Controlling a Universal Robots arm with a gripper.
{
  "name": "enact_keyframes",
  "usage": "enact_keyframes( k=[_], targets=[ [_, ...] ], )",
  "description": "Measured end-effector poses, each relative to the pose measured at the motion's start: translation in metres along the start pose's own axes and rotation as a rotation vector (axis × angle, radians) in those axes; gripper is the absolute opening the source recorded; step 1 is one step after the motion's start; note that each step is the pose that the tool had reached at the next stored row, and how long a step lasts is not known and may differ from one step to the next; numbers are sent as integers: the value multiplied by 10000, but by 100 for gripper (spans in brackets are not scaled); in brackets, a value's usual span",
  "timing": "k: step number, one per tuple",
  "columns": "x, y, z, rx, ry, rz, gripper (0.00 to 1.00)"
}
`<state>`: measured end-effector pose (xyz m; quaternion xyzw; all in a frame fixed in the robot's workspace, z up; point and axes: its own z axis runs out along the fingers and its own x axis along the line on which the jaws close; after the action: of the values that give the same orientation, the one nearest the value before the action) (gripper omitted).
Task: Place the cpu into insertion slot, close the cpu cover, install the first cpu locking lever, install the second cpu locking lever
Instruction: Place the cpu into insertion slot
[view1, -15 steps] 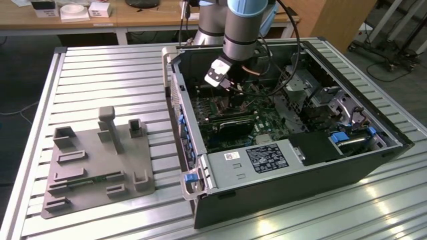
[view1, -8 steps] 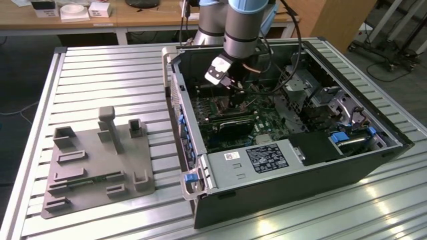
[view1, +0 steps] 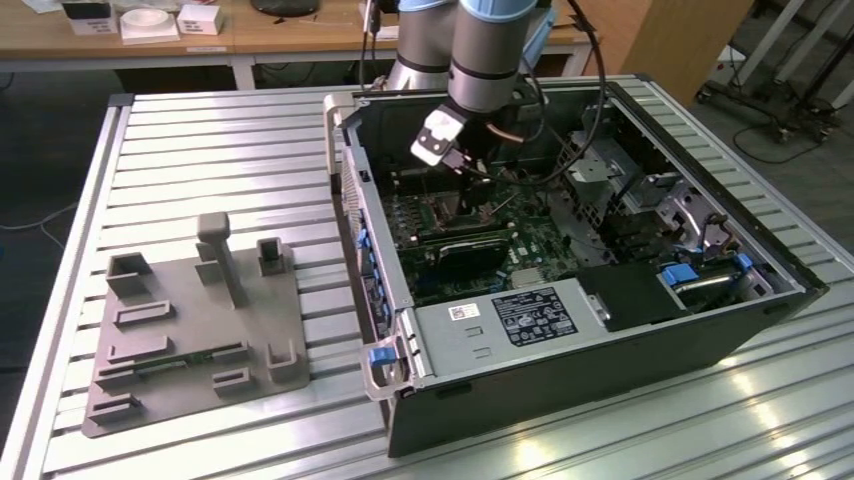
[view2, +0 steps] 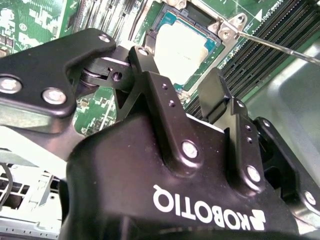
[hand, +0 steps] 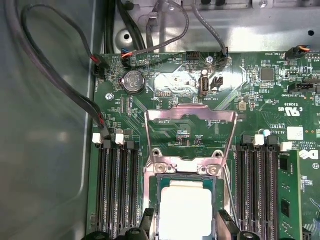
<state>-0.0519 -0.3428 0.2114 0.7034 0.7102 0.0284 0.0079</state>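
Note:
The cpu (hand: 185, 210), a silvery square with a thin green rim, lies flat in the insertion slot (hand: 156, 187) on the green board. The second wrist view also has the cpu (view2: 182, 45) lying in the insertion slot (view2: 167, 20). My gripper (hand: 186, 224) is open, one black finger (hand: 147, 220) on each side of the chip, apart from its edges. The cpu cover (hand: 190, 116) stands swung up from its hinge behind the slot. A thin wire locking lever (view2: 280, 46) runs off beside the socket. In the exterior view my gripper (view1: 470, 192) reaches down into the case.
The open computer case (view1: 400, 300) lies on a slatted metal table (view1: 214, 130). Black memory slots (hand: 117, 190) flank the socket on both sides. Cables (hand: 60, 85) run along the case wall. A grey fixture plate (view1: 187, 320) stands at the exterior view's left.

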Motion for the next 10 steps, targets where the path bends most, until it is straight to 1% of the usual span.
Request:
enact_keyframes(
  k=[2, 3, 4, 5, 6, 9, 10],
  targets=[
    [1, 1, -15, -1, 1, 1, 59],
    [1, 2, -24, 0, 1, 0, 53],
    [1, 4, -31, 0, 1, -1, 53],
    [1, 6, -39, 0, 1, -1, 46],
    [2, 7, -49, 0, 2, 0, 46],
    [2, 9, -74, 0, 0, 0, 29],
    [2, 10, -79, 0, 1, 0, 29]
  ],
)
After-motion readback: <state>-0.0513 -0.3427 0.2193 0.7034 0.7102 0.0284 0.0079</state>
